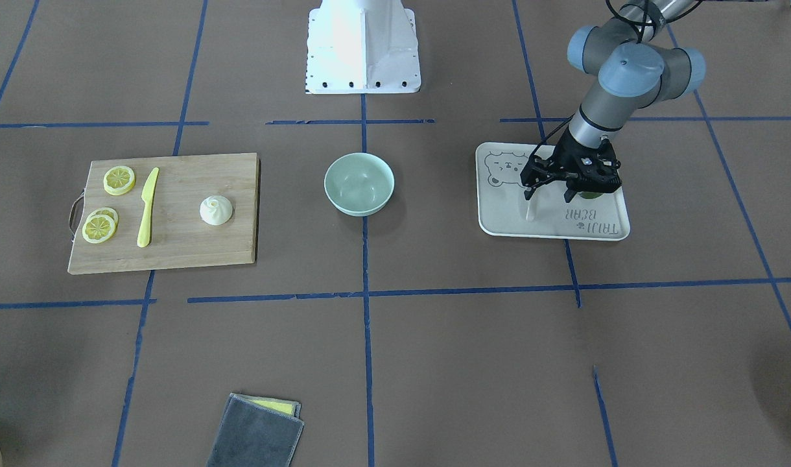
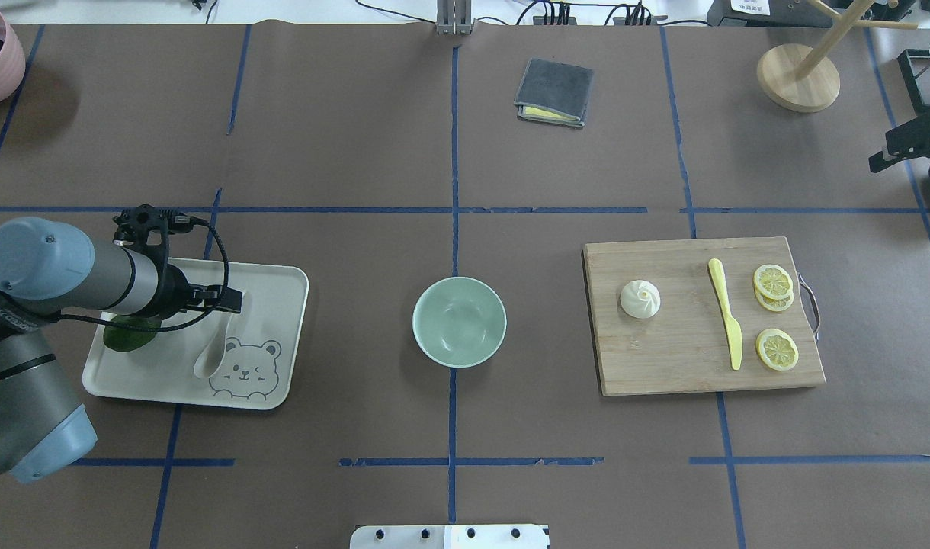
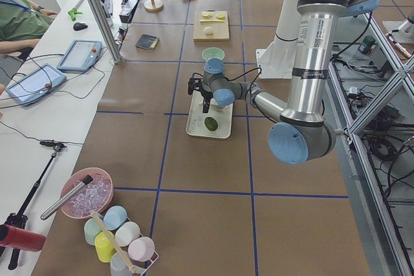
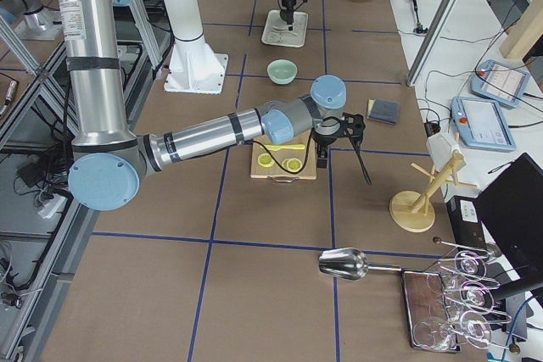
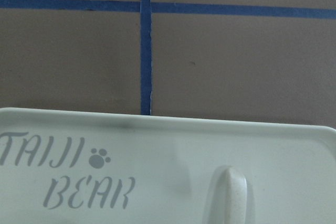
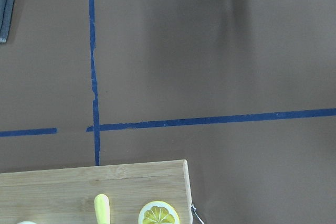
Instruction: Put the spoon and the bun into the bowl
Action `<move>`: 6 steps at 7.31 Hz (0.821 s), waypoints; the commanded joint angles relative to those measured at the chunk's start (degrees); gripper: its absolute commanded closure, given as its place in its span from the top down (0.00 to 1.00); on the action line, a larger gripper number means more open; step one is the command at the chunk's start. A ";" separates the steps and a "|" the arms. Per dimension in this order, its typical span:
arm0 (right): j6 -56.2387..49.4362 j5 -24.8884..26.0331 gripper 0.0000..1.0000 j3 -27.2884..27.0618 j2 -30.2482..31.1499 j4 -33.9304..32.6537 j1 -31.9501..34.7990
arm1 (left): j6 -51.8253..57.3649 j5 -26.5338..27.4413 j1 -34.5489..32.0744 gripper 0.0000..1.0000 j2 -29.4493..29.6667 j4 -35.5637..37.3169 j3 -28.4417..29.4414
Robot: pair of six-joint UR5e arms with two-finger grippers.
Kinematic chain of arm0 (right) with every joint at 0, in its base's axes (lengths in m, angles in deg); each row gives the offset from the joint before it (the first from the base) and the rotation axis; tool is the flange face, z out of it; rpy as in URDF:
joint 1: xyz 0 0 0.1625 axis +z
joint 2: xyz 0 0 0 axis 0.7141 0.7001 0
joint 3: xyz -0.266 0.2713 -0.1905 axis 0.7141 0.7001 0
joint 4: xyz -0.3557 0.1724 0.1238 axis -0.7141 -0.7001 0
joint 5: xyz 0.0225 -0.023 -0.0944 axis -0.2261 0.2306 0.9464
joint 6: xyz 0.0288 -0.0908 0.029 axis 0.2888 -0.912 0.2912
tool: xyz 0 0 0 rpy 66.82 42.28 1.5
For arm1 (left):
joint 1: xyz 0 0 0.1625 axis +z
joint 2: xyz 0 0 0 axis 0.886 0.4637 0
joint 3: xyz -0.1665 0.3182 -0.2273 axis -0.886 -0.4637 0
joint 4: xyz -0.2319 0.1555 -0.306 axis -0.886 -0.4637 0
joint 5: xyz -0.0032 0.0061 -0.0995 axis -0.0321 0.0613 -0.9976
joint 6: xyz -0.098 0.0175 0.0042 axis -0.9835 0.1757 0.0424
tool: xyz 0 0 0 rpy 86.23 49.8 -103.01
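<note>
The pale spoon (image 2: 212,349) lies on the beige bear-print tray (image 2: 276,280) at the table's left, its handle end pointing at my left gripper (image 2: 233,299). In the front view that gripper (image 1: 549,193) hangs low over the tray with its fingers apart and the spoon (image 1: 530,211) just below one finger. The left wrist view shows the handle end (image 5: 227,195) and no fingers. The mint-green bowl (image 2: 459,320) stands empty at the centre. The white bun (image 2: 640,297) sits on the wooden board (image 2: 663,370). My right gripper (image 2: 903,145) is at the right edge, its jaws unclear.
A yellow knife (image 2: 726,313) and lemon slices (image 2: 776,349) share the board. A dark green item (image 2: 129,335) lies on the tray beneath the left arm. A folded grey cloth (image 2: 554,91) and a wooden stand (image 2: 798,76) are at the far side.
</note>
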 commanded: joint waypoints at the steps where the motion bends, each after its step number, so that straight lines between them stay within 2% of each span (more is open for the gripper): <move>1: 0.73 0.00 1.00 -0.65 -0.06 0.00 -1.06 | -0.01 1.29 1.21 0.84 0.30 0.06 0.42; 4: 2.58 0.09 1.00 -1.36 -0.06 0.00 -2.64 | -0.01 1.29 1.21 0.63 0.39 0.06 0.25; 6: 2.58 0.09 1.00 -1.36 -0.06 0.00 -2.73 | -0.01 1.29 2.00 0.57 0.39 0.06 0.25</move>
